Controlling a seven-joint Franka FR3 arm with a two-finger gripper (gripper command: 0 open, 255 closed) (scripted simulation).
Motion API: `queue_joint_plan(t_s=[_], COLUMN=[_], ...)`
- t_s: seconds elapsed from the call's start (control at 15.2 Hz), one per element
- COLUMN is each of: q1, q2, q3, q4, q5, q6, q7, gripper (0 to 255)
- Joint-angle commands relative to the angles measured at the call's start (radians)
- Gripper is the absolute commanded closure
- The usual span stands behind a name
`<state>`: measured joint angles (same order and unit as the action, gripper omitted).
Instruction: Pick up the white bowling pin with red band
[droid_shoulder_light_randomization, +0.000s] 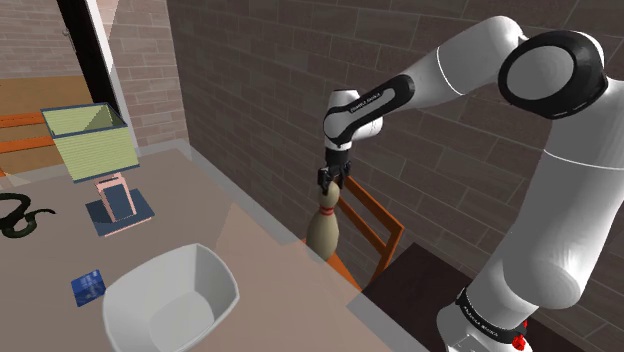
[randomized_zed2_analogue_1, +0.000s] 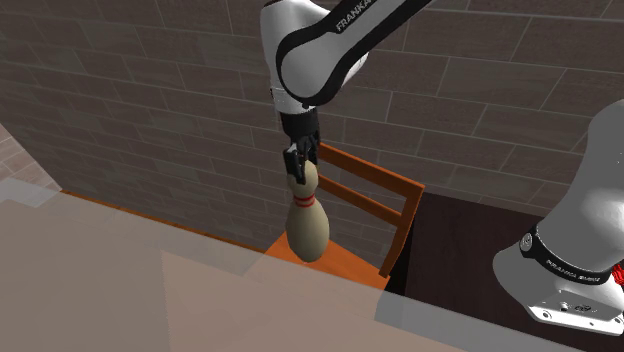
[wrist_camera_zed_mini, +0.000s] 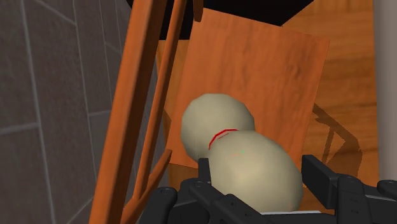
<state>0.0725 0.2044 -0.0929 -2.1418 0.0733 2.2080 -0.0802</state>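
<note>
**While the jaws clasp its head, a pin stands upright over a chair**

Where the gripper (droid_shoulder_light_randomization: 330, 181) points straight down, its two black fingers (wrist_camera_zed_mini: 319, 175) are closed narrowly on the rounded head of the bowling pin (randomized_zed2_analogue_1: 307, 226), one on each side and both touching it. The pin looks cream rather than pure white. It has a small head, a pinched neck and a fat belly, and a thin red band (wrist_camera_zed_mini: 221, 134) rings the neck just below the jaws. It is upright, with the belly directly under the jaws and the head between them.

Below the jaws lies the orange wooden seat of a chair (randomized_zed2_analogue_1: 345, 268). The chair's slatted back rises beside the jaws, between them and the brick wall (randomized_zed2_analogue_1: 150, 100).

Whether the pin's foot rests on the seat or hangs just clear of it is hard to tell (the belly hides the foot in the wrist view). In the shoulder view the foot sits close to the edge of the table (droid_shoulder_light_randomization: 270, 300). The fingertips themselves are visible on either side of the pin's head in the wrist view, and the red band shows only as a short arc there.
</note>
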Motion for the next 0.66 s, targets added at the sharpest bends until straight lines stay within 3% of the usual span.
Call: queue_joint_plan(t_s=[0.0,0.59], q1=[0.002,0.003], q2=[-0.019,-0.074], q3=[0.000,-0.002], q4=[0.009,0.042], q5=[-0.003,-0.013], q6=[-0.024,-0.112], q7=[0.005,0.014], gripper=[255,255])
